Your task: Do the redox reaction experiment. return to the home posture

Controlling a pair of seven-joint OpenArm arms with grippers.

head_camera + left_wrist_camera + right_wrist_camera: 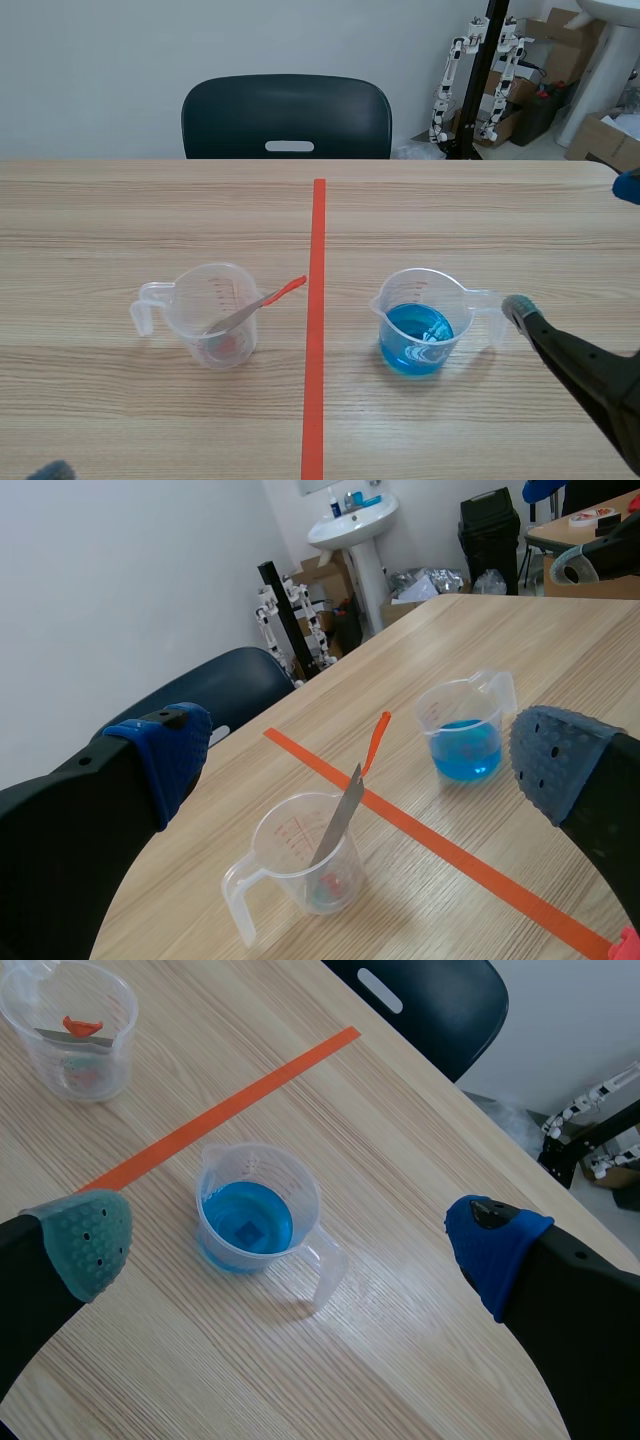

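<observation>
Broadly, the wooden table point(120, 200) fills the scene, with a dark chair point(287, 115) at its far edge. The right gripper point(290, 1245) hangs over the table's right side, fingers spread wide and holding nothing (one grey-green pad sits near the blue cup's handle). The left gripper point(360, 758) is likewise spread wide and empty, with both cups ahead of it. The cup of blue liquid point(420, 325) stands upright just right of the orange-red tape line point(317, 320). The clear cup point(215, 315) stands upright left of the line, its handle turned away from it. A small spatula point(255, 305) leans inside it, grey blade down, its orange handle tilted over the rim toward the line.
</observation>
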